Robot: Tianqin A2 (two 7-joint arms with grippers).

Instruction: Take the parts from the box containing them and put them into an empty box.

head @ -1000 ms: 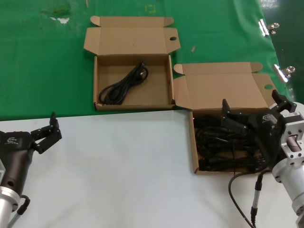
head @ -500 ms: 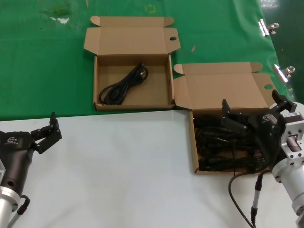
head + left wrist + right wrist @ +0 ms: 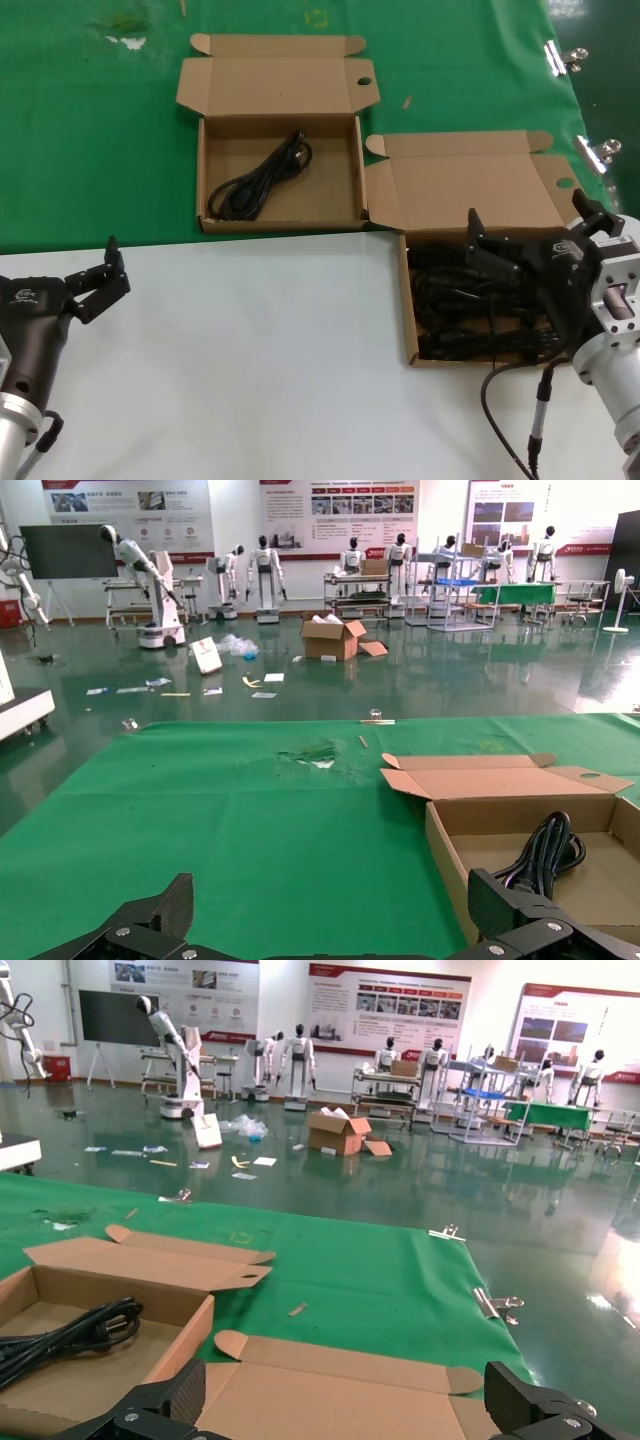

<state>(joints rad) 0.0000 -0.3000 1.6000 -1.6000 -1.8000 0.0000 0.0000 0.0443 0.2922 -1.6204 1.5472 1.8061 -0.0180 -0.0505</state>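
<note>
Nothing moved: right pincer (image 3: 478, 240) hovers spread over crosswise cables (image 3: 470, 312); left pincer (image 3: 105, 268) waits released.

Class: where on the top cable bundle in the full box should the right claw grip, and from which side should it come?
Grip mid-length on a cable bundle in the near box, coming from above. The bundles lie flat, running across the box, walls blocking side approaches. The right claw is open over them.
</note>
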